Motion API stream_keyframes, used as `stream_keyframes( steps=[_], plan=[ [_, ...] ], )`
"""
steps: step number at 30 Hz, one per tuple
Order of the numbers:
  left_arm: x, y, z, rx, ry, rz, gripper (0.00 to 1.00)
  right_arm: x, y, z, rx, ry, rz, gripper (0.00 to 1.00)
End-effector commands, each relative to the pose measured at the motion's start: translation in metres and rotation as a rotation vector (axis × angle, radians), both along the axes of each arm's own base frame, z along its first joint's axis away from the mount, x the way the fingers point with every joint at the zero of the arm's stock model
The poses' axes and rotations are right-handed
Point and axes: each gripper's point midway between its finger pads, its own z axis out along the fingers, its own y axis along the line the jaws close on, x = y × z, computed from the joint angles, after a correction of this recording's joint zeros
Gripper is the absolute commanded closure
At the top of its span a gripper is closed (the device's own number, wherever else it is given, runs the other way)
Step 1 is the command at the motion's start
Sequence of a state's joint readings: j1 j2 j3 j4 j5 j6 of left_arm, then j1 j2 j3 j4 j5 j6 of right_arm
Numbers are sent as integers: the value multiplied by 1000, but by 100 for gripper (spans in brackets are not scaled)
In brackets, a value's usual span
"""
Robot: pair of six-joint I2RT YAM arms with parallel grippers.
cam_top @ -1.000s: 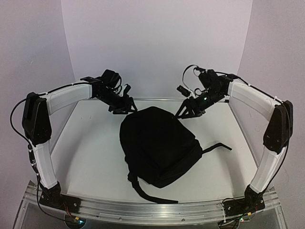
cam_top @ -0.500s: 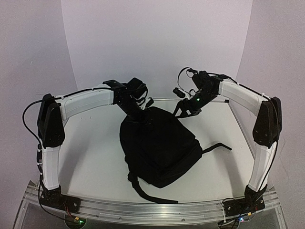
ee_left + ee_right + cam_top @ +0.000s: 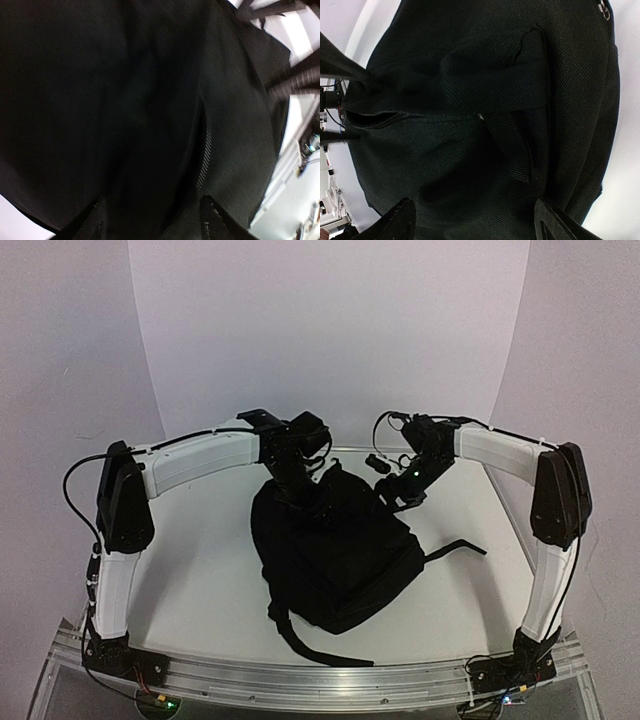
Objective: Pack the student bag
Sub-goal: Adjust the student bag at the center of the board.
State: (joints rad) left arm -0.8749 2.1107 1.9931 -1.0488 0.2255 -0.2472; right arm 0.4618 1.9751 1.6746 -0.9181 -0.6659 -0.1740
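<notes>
Both claws have their fingers spread: the left gripper hangs close over the large black soft fabric backpack, and the right gripper faces its zipper. The backpack lies in the middle of the white table, with one black strap toward the near edge. From above, the black fingers merge with the black fabric, so I cannot tell if they touch it, and the left wrist view is almost only dark cloth, cut off at the edges.
</notes>
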Motion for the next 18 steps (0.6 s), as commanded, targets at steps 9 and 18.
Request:
stream_keyframes(
  steps=[9, 18],
  plan=[
    [39, 42, -1, 243, -173, 128, 65, -17, -14, -13, -70, 24, 13, 23],
    [39, 25, 44, 47, -232, 114, 100, -31, -7, -10, -7, 96, 7, 28]
  ],
)
